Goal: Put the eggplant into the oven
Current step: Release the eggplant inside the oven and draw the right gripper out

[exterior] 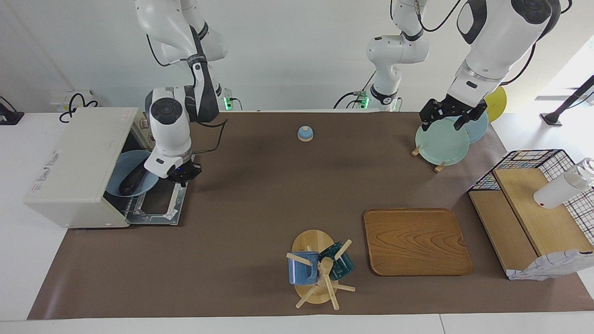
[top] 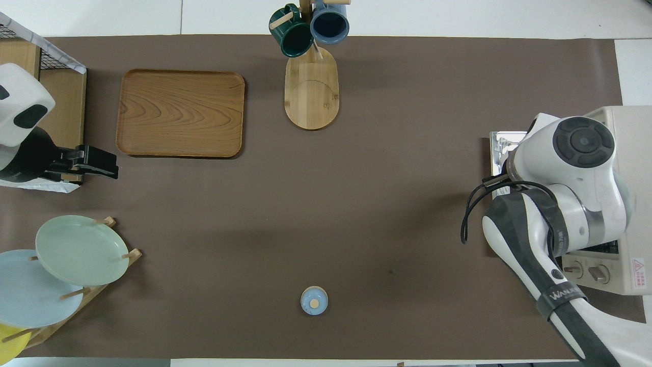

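Eggplant (exterior: 133,179), one; oven (exterior: 79,167), one.

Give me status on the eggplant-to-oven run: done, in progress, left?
Looks done: the eggplant lies on a blue plate that sits in the oven's mouth, door folded down. In hand: the right gripper is at the plate's edge over the open door; whether it grips the plate is unclear. The left gripper waits beside the plate rack. Left: possibly push the plate deeper, retract.
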You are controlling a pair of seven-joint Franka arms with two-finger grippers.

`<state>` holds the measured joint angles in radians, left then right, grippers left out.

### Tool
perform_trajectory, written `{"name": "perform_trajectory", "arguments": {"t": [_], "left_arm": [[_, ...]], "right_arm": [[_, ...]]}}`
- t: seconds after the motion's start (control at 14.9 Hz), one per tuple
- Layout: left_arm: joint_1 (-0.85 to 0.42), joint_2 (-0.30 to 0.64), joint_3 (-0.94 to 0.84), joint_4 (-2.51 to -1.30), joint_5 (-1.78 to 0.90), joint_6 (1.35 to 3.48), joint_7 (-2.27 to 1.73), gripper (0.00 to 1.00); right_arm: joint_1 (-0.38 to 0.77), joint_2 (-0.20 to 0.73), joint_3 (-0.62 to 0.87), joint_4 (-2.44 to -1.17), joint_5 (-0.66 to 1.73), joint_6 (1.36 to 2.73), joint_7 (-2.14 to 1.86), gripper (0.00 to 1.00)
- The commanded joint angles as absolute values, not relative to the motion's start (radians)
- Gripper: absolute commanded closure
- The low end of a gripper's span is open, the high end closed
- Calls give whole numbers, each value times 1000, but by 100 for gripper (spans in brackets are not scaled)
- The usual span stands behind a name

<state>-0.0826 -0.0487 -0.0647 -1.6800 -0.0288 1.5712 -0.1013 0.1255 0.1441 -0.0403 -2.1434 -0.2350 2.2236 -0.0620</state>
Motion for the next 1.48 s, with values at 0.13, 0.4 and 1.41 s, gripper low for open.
{"name": "perform_trajectory", "arguments": {"t": [0.13, 0.4, 1.41], "left_arm": [[-72, -63, -69, -1689, -21, 1577, -103, 0], [-72, -63, -69, -1689, -21, 1577, -103, 0], [-72, -63, -69, -1689, -21, 1577, -103, 0]], "right_arm": [[118, 181, -38, -2172, -216, 2287, -2, 100], [123, 192, -38, -2165, -216, 2274, 5, 100], [124, 192, -38, -2172, -216, 2284, 14, 100]]}}
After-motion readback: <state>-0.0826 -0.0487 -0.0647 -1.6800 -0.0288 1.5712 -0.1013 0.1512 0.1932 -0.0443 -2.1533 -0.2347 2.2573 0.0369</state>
